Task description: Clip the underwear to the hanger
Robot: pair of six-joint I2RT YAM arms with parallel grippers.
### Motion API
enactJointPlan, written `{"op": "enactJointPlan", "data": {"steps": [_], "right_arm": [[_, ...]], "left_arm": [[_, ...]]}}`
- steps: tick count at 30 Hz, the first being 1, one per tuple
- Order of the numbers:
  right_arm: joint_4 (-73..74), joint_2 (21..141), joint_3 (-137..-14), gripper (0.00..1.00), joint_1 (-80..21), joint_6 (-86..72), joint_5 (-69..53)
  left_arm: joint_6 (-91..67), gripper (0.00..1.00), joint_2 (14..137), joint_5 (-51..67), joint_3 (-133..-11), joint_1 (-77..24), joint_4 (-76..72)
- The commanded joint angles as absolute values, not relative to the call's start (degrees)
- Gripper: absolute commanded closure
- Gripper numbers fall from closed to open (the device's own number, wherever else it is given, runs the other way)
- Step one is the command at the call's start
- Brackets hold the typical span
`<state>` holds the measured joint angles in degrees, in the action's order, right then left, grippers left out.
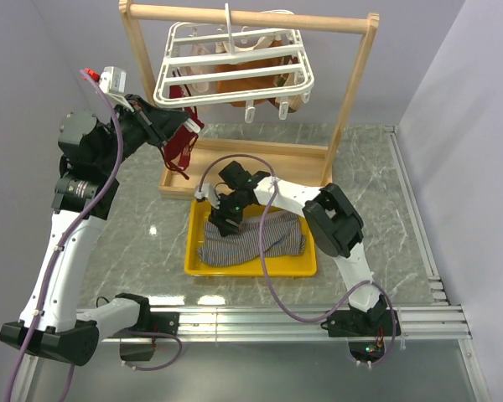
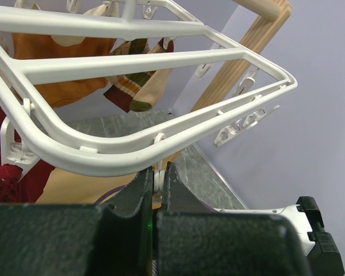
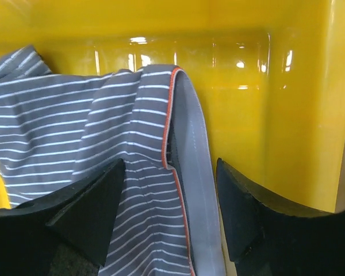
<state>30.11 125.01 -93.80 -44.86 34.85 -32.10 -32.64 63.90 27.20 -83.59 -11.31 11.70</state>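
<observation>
R tool (image 3: 171, 198) spread wide, low over the underwear (image 3: 98, 138), jaws either side of the grey waistband fold w/ orange trim; nothing pinched yet. Underwear lies crumpled in the yellow tray (image 3: 241, 86) on the bench (image 1: 134, 226), well apart from the hanger (image 1: 235, 59).

L tool (image 2: 158, 183) is up by the hanger's near rim, pressed together on a small white clip (image 2: 159, 176) dangling from that rim. Can't tell if the clip mouth is sprung open; it's hidden behind the fingers.

Hanger hangs off the wooden frame stand (image 1: 352, 92), w/ orange-brown garments (image 1: 243, 71) and dark red underwear (image 1: 180, 146) already on it.

Step, as I read it: pickup of the grey underwear, pre-grasp, no clipping done.

Next prob needs:
- R tool drops a touch and closes on the waistband, not the loose striped cloth, so one firm edge comes up.
- Lift clear of the tray wall, then carry the edge up to the clip at the L tool.
- Approach from below the rim, avoiding the neighbouring clips and hung garments.
</observation>
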Motion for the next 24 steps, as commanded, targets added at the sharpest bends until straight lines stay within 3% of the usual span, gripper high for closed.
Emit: {"op": "enactJointPlan", "data": {"steps": [1, 3, 7, 15, 16, 17, 24], "right_arm": [[33.0, 126.2, -97.4, 0.28, -45.4, 36.7, -29.1], [32.8, 126.3, -97.0, 0.28, -45.4, 37.0, -28.1], [29.4, 125.2, -93.8, 0.39, -45.8, 36.9, -25.5], [27.1, 122.2, -88.1, 0.83, -47.8, 38.0, -24.7], [27.0, 121.8, -87.8, 0.95, -47.8, 37.8, -24.9], [26.8, 121.4, -87.5, 0.99, -47.8, 37.6, -25.2], [20.8, 109.4, -81.8, 1.00, -47.8, 35.6, -24.4]], "left_arm": [[-32.3, 1.00, 64.1, 28.4, -83.3, -10.9, 10.8], [-32.3, 1.00, 64.1, 28.5, -83.1, -10.7, 10.6], [-32.3, 1.00, 64.0, 28.4, -83.2, -10.6, 10.8], [-31.9, 1.00, 63.7, 28.5, -83.5, -10.4, 11.5], [-31.9, 1.00, 63.5, 28.4, -83.4, -10.4, 11.6], [-31.8, 1.00, 63.5, 28.5, -83.2, -10.4, 11.9], [-31.0, 1.00, 62.8, 28.7, -82.3, -10.3, 12.7]]}}
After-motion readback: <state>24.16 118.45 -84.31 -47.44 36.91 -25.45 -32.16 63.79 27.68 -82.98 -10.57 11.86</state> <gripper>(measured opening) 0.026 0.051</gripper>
